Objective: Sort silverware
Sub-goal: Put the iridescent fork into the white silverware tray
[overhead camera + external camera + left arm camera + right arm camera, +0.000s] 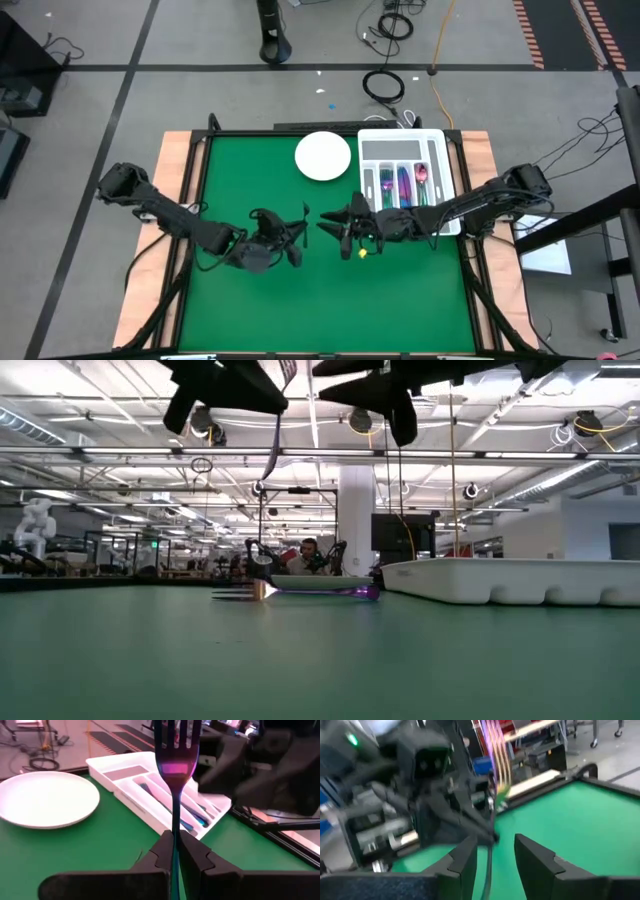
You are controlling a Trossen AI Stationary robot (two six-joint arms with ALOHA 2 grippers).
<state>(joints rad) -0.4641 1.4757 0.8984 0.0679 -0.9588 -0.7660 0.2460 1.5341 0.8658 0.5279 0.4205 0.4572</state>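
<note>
**Fork in mid-air, tray already filling up**

Here we are over the middle of the green table (260, 310), and the left gripper (174, 851) has its fingers clamped on the handle of an iridescent fork (174, 767), tines pointing up and away from the wrist. Facing it, just beside, is the right gripper (491, 851), fingers parted with nothing between them — this looks like a hand-over about to happen, though that's my read only.

Progress? Well along, I'd say. The white slotted tray (440, 135) at the table's far right already holds silverware in three of its long slots; individual pieces there are too small to count. The round white plate (322, 156) beside it sits bare.

Left to do: the held fork, plus one more fork (242, 593) lying flat on the table in the low view. So two loose pieces counted, one plate, one tray.
</note>
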